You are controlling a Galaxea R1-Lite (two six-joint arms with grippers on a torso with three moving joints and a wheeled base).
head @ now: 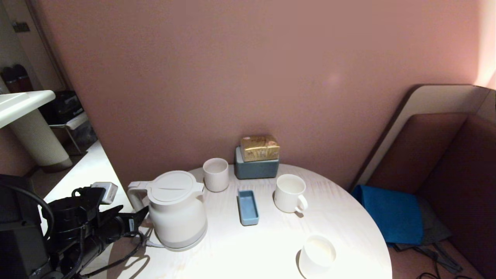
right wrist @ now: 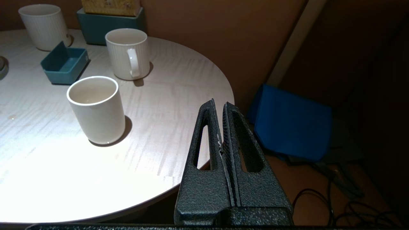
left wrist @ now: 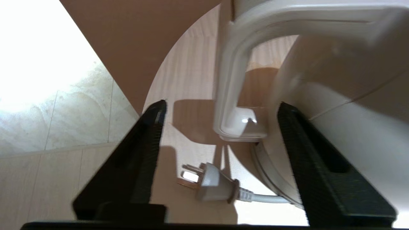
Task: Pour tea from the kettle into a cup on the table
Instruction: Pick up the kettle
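Your left gripper (left wrist: 220, 108) stands level at the table's left edge, fingers spread wide, lined up on the kettle (head: 177, 211) handle (left wrist: 233, 83). The handle's upright sits between the two fingers with space on either side; nothing gripped yet. That approach makes sense: the loop faces the arm, spout side faces the cups.

The kettle rests upright on its grey base, lid on, at the left of the table (head: 348, 232). Its plug (left wrist: 211, 183) lies loose on the tabletop just beneath the handle (unplugged, so the cord should not tether the lift, though it may snag).

The cup (head: 290, 193), the ribbed mug with a loop handle, stands right of the small blue tray (head: 248, 207), well apart from the kettle. No tea visible in it.

The right gripper (right wrist: 221, 107) hangs off the table's right rim, fingers pressed together, holding nothing. Parked.

Judgement: pre-grasp step; you need to close on the handle before lifting.
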